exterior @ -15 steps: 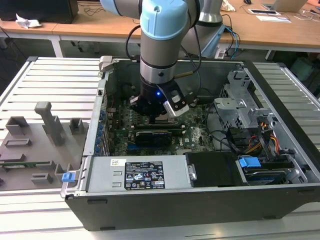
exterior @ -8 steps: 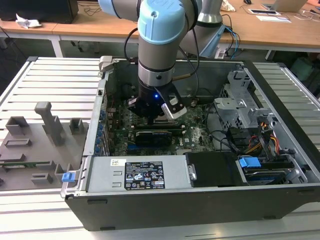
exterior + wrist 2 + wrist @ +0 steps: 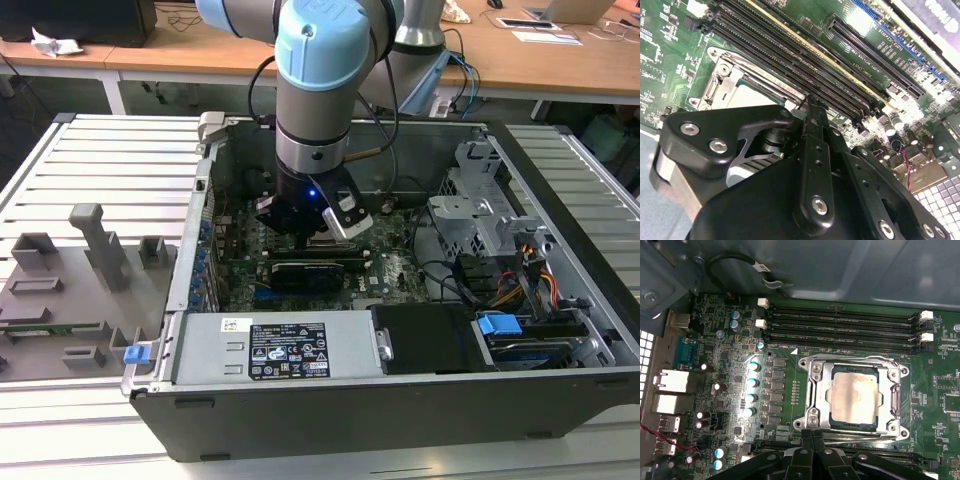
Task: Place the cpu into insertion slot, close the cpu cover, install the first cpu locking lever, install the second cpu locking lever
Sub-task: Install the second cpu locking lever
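Gripper (image 3: 812, 436) fingers pressed together, tips meeting, nothing between them; in the first wrist view the tips sit at the near edge of the insertion slot (image 3: 854, 429), just beside its metal rim; whether they touch a lever there, cannot tell. In the second wrist view the closed black fingers (image 3: 812, 130) stand just in front of the same socket corner.

The cpu (image 3: 855, 392) lies flat inside the insertion slot, silver top showing; the cpu cover (image 3: 821, 390) is down over it, framing the chip through its window. Memory slots (image 3: 840, 325) run along the far side of the socket; a row of blue-topped capacitors (image 3: 751, 390) stands beside it on the green motherboard (image 3: 715, 350).

Exterior view: arm reaches down into the open computer case (image 3: 300, 425), gripper (image 3: 310, 235) low over the board; power supply (image 3: 280, 350) along the near wall, drive cage (image 3: 480, 210) at the exterior view's right; grey fixture tray (image 3: 60, 300) on the table at the exterior view's left.
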